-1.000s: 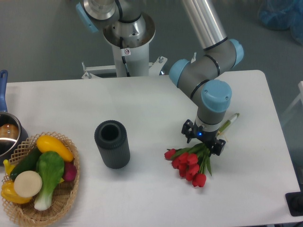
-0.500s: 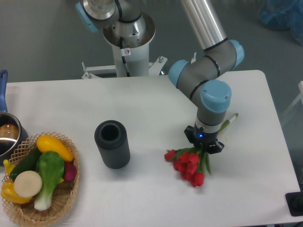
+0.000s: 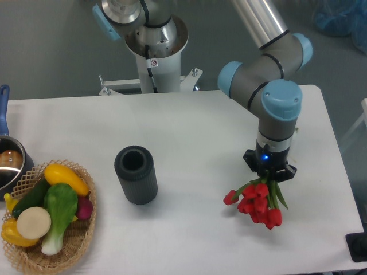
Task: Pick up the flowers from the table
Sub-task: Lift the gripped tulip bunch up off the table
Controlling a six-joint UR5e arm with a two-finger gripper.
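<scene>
My pincer (image 3: 269, 173) gripped the flowers (image 3: 256, 202) (red buds hanging below) over the table (image 3: 189, 132), right of the dark cylinder (image 3: 136, 175).

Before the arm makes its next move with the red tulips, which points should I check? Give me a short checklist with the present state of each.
1. Two-finger gripper shut on the bunch of red tulips: ok.
2. Tulips lifted off the white tabletop: cannot tell from this one view.
3. Buds hang below the gripper, bunch in one piece: ok.
4. Dark ribbed cylinder apart from the arm: ok.
5. Wicker basket of vegetables far to the side: ok.
</scene>
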